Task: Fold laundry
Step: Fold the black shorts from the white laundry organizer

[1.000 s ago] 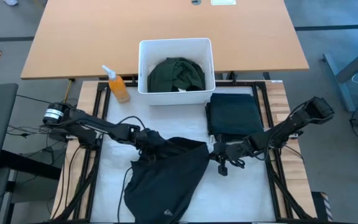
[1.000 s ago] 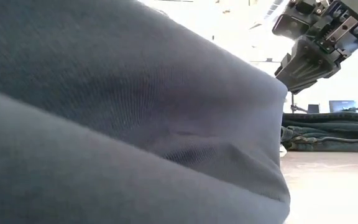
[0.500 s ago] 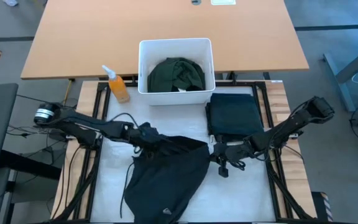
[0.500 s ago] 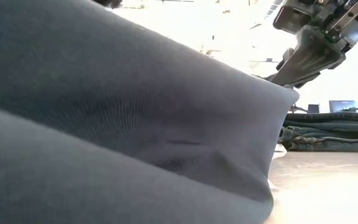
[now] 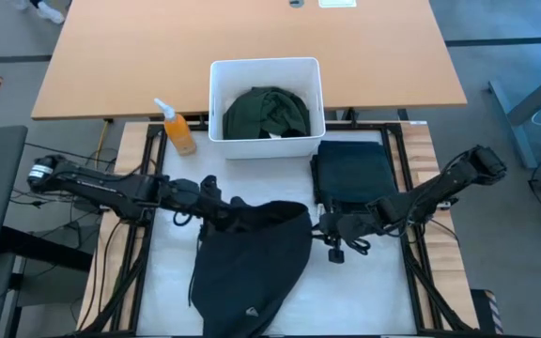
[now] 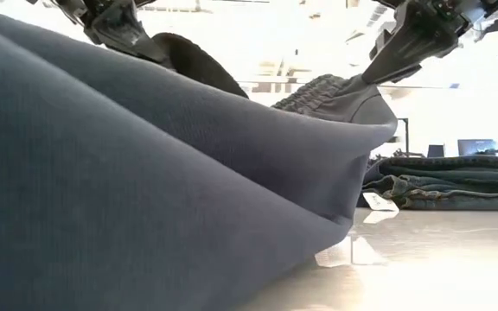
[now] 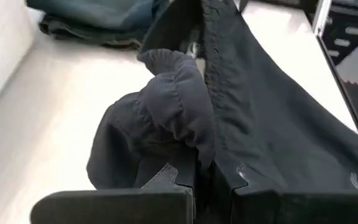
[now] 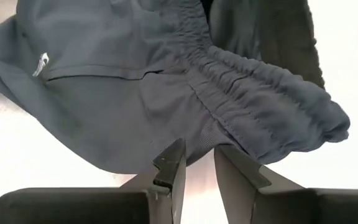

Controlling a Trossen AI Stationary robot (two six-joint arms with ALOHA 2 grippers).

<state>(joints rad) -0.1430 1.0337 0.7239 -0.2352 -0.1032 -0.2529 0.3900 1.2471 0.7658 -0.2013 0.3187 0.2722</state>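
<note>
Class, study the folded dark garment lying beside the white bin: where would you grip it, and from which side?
Grip the folded dark garment at its outer right edge, approaching from the right with the right gripper; that side looks open, while the white bin sits close at its far corner.

A: What lies on the white surface (image 5: 167, 282)?

B: A black garment (image 5: 252, 263) is spread across it between the left gripper (image 5: 216, 208) and the right gripper (image 5: 322, 225), and only the left gripper pinches one of its upper corners. A folded dark garment (image 5: 353, 174) lies just beyond the right gripper.

A: Anything past the left gripper?

B: An orange spray bottle (image 5: 177, 130), and beside it a white bin (image 5: 266, 68) holding a green garment (image 5: 269, 113).
</note>
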